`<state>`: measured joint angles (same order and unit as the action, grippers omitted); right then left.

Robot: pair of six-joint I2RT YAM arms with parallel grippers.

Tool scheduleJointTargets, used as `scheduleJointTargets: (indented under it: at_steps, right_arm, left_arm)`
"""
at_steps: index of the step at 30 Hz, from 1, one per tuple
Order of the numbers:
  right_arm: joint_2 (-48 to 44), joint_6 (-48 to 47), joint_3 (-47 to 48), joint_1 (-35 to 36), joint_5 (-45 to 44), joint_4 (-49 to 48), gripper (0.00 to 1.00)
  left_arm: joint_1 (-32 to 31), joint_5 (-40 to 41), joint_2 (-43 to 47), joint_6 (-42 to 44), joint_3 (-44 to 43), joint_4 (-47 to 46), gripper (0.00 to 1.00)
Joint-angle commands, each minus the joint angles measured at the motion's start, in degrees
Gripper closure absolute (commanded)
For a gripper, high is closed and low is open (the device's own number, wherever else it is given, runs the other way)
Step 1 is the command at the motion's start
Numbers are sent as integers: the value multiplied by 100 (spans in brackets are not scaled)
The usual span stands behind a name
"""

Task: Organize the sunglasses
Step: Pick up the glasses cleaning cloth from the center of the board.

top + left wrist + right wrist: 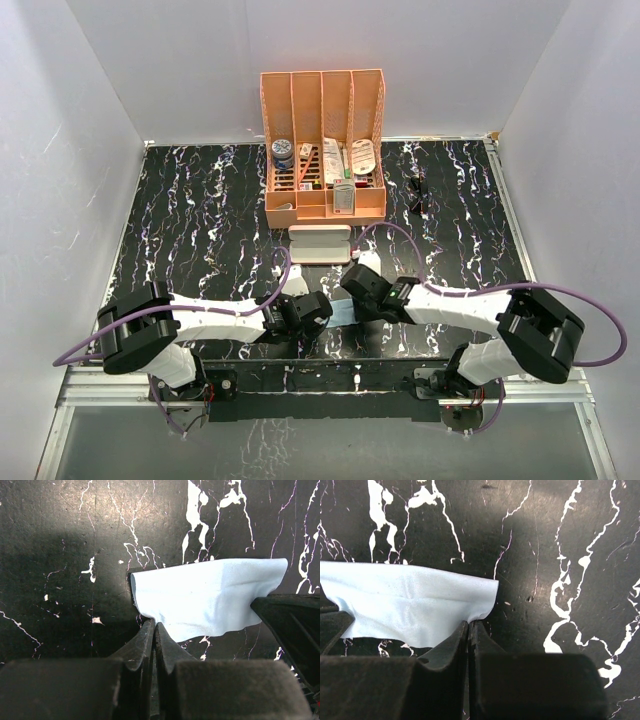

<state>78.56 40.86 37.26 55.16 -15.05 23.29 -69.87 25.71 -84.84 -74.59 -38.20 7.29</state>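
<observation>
Overhead view of a black marble-patterned table (200,220) with two robot arms at its near edge. The sunglasses (418,193), a small black thin-framed pair with dark lenses, lie on the table at the back right. They sit just beside the right end of an orange desk organizer (323,150) and well apart from both grippers. A pink glasses case (320,243) lies in front of the organizer, between it and the arms.

The sunglasses look light and stiff but delicate. The thin arms and hinges would likely bend or snap under a hard squeeze, and the lenses would probably smear or scratch. The safest hold is probably across the bridge or on the front frame near a hinge, with a gentle close. The smooth plastic may slip.

Both arms are folded low and reach inward, so their wrists meet near the middle of the table's near edge. The left gripper (154,630) has its jaws pressed together on the near corner of a light blue cloth (205,600). The right gripper (469,626) is likewise clamped on the cloth's opposite near corner. The cloth spans the gap between the two grippers, slightly creased, and seems to be held just above the tabletop.
</observation>
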Motion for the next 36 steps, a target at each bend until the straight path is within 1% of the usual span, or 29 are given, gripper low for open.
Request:
scheduleJointTargets:
  at_steps: [1, 4, 8, 12, 19, 26, 36]
  right_arm:
    - [-323, 144, -182, 64, 116, 97, 100]
    - [-646, 174, -151, 63, 26, 46, 100]
    - [-826, 175, -63, 65, 6, -28, 100]
    - [-830, 185, 23, 60, -2, -82, 100]
    - [-707, 221, 266, 60, -109, -200, 100]
    - [-403, 164, 699, 65, -256, -319, 100]
    - [329, -153, 1530, -1, -479, -378, 100]
  left_arm:
    - [-11, -89, 45, 120, 99, 508, 100]
    - [-18, 48, 130, 214, 35, 628, 100]
    - [42, 152, 324, 292, 49, 685, 100]
    - [181, 61, 592, 524, 157, 528, 100]
    - [585, -177, 942, 969, 107, 562, 100]
    - [987, -447, 1091, 1422, 11, 506, 100]
    - [1569, -678, 994, 2131, -584, 730, 100]
